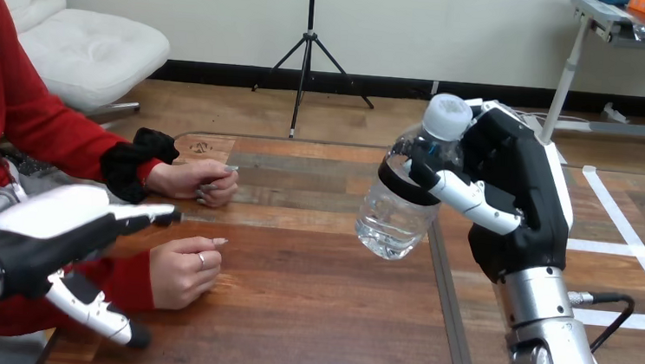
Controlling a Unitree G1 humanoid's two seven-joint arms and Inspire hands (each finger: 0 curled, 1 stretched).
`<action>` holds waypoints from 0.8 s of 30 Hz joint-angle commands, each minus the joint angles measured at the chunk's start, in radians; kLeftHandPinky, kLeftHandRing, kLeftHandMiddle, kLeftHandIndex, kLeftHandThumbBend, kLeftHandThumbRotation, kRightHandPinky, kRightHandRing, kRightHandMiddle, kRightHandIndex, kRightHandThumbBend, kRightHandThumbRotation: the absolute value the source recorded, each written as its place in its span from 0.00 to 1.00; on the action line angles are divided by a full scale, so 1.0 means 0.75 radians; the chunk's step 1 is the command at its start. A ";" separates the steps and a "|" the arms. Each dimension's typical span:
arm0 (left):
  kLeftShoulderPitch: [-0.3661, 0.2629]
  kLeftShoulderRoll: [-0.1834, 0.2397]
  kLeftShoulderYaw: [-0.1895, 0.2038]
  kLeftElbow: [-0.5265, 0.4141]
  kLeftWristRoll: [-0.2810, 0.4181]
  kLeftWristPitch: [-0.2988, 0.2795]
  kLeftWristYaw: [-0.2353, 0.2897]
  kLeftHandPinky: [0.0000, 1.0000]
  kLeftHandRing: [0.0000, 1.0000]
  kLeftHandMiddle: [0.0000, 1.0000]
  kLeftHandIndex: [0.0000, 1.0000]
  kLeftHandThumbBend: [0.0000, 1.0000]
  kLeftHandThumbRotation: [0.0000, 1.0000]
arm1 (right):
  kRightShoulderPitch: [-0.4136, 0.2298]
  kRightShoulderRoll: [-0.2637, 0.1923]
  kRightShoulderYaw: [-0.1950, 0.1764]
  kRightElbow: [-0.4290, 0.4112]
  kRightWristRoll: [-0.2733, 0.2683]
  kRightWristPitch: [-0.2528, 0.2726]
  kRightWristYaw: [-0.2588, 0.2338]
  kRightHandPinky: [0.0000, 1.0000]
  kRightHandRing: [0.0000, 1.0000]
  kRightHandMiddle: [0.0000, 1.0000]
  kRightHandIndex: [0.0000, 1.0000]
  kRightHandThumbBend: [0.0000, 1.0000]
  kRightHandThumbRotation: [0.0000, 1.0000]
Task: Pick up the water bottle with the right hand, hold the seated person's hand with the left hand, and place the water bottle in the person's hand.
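A clear plastic water bottle (pixel 400 201) with a white cap hangs tilted above the table, and my right hand (pixel 510 184) is shut on it, thumb and fingers curled round its upper part. My left hand (pixel 54 235) hovers at the left with straight fingers and thumb spread, just left of the person's nearer hand (pixel 184 267), which rests loosely curled on the table; whether they touch I cannot tell. The person's farther hand (pixel 202 181) lies on the table further back, closed.
The wooden table (pixel 308 320) has a dark seam running front to back under the bottle. The person's red sleeve (pixel 37 116) crosses the left edge.
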 commanded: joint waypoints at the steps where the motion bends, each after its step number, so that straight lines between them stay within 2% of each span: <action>1: -0.105 0.037 -0.022 0.018 0.030 0.012 0.054 0.78 0.85 0.88 0.91 1.00 0.40 | -0.055 0.019 0.002 -0.115 0.037 0.002 0.000 0.29 0.36 0.43 0.45 0.83 0.00; 14: -0.126 0.033 -0.054 0.061 0.062 -0.003 0.108 0.73 0.81 0.85 0.87 1.00 0.38 | -0.043 0.022 0.007 -0.173 0.027 0.033 -0.013 0.29 0.35 0.43 0.45 0.82 0.00; 24: -0.132 0.033 -0.084 0.066 0.120 -0.044 0.212 0.68 0.74 0.78 0.82 1.00 0.33 | -0.028 0.028 0.011 -0.214 0.037 0.061 -0.017 0.28 0.35 0.42 0.44 0.81 0.00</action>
